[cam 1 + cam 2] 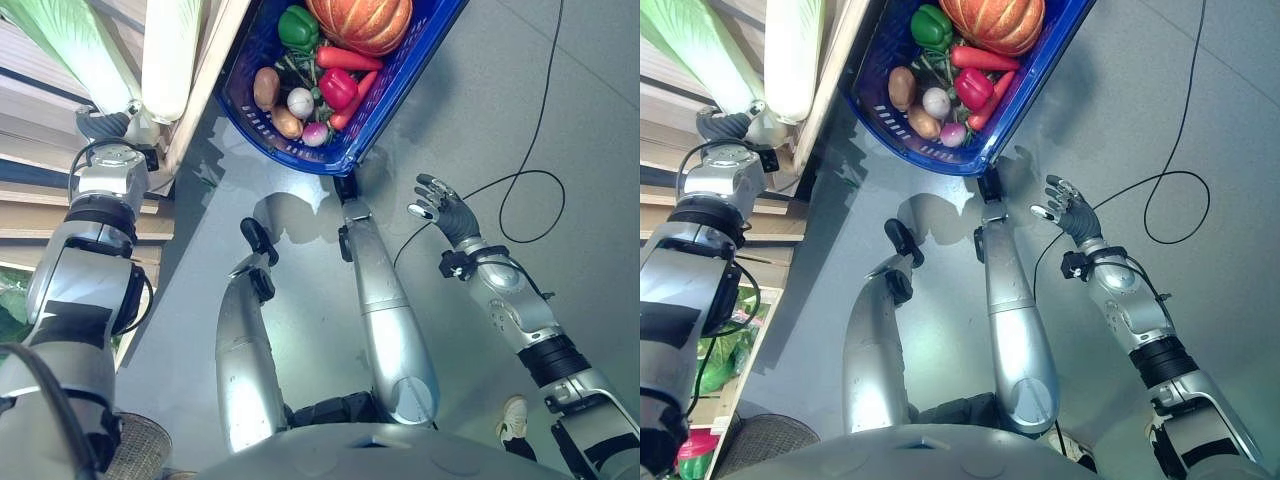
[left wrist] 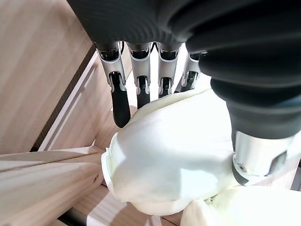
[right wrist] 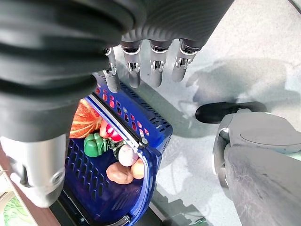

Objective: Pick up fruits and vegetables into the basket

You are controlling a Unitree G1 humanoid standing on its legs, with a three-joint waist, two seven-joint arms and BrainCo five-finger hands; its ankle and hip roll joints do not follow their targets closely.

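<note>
We see the left hand point(image 2: 155, 28) at the wooden shelf point(image 2: 42, 94), fingers point(image 2: 120, 101) curled over the pale base of a napa cabbage point(image 2: 169, 150), thumb against its side. The cabbage's long axis runs away from the robot, leafy end farthest. Beside it lies a second cabbage point(image 1: 65, 40), same heading. Right hand point(image 1: 440, 205) hangs above the floor, fingers relaxed, holding nothing. The blue basket point(image 1: 375, 120) on the floor holds a pumpkin point(image 1: 360, 22), peppers, carrots, potatoes.
</note>
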